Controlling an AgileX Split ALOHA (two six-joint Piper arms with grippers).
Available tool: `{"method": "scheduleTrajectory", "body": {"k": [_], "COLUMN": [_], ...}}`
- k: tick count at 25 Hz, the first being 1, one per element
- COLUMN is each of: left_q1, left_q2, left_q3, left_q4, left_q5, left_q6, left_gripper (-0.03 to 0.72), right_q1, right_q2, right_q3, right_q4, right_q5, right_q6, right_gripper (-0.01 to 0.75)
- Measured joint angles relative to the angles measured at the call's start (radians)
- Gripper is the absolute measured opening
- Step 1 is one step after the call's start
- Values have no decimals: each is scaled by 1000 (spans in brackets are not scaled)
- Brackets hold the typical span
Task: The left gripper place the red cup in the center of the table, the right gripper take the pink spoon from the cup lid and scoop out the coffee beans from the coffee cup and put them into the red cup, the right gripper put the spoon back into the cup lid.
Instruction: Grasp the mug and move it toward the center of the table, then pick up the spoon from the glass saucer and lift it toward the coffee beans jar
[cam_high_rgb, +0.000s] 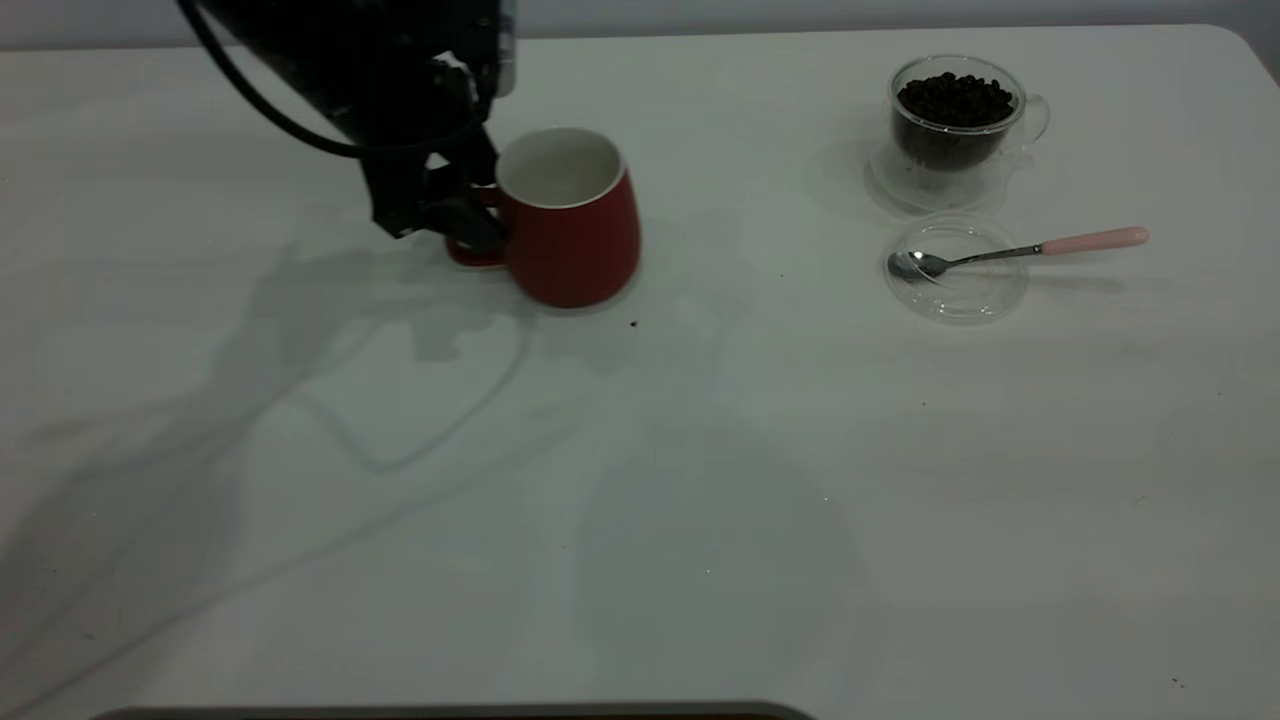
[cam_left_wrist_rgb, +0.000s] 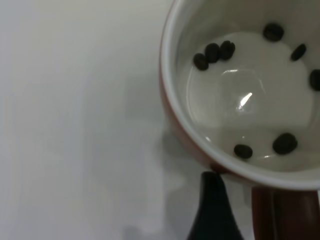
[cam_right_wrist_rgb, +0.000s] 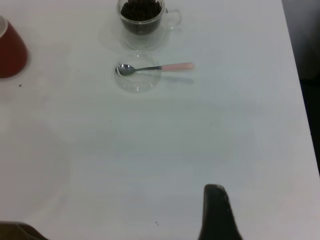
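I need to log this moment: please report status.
Left gripper at red cup handle, cup upright. Pink spoon rests in cup lid. Right gripper out of exterior view. Path clear.

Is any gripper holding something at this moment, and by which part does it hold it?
The left gripper holds nothing; it is open at the red cup's handle, at the cup's left side. The right gripper is away from everything and holds nothing.

Dim light; soft shadows across the table (cam_high_rgb: 700, 450).

No text, label, brand, number or sign can be read anywhere in these views.
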Motion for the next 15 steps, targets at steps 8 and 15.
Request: {"method": "scheduleTrajectory", "body": {"k": [8,15], "left_q1": [-1,13], "left_q2": [-22,-261], "left_q3": [-21,-21], "left_q4": [78,416], "left_q5": [42,255], "left_q6": [-130,-526], "left_gripper": [587,587], "right_q1": [0,0], "right_q2": [0,0], "right_q3": [0,0], "right_q4": [0,0], "right_q5": [0,0], "right_q6": [0,0], "right_gripper": [535,535]}}
